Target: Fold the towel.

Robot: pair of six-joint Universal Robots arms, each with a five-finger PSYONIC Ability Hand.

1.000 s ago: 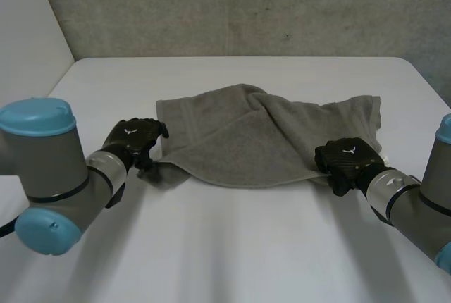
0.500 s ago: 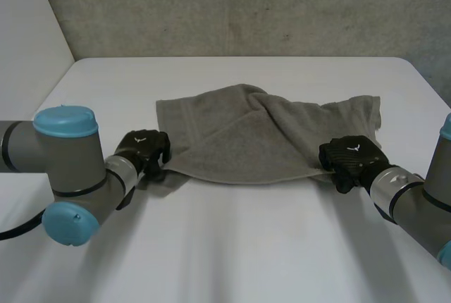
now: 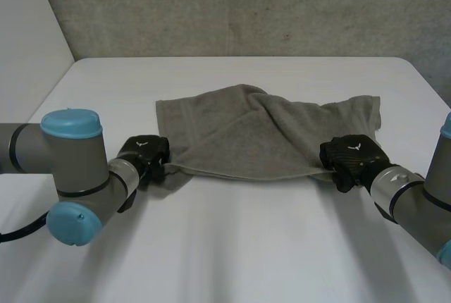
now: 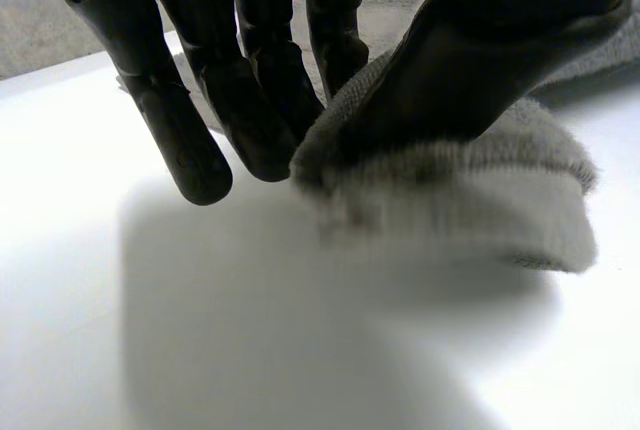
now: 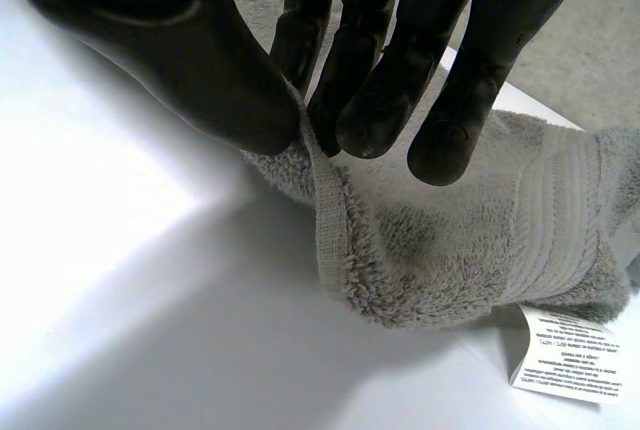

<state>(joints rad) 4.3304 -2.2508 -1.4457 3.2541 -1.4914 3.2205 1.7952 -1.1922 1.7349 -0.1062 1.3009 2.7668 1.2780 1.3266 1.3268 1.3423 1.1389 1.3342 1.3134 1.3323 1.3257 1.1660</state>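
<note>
Pinching near corners of grey towel [image 3: 268,134]: left hand [image 3: 144,153] one corner, right hand [image 3: 352,156] other; towel rumpled on white table [image 3: 232,246].

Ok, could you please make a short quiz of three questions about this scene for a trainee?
1. True or false: the left hand pinches the grey towel between thumb and fingers.
2. What white thing sits at the towel's corner by the right hand? A) a printed label B) a sponge C) a cup
3. Which part of the towel does each hand hold?
Key: 1 true; 2 A; 3 one end of the near edge, by a corner.
</note>
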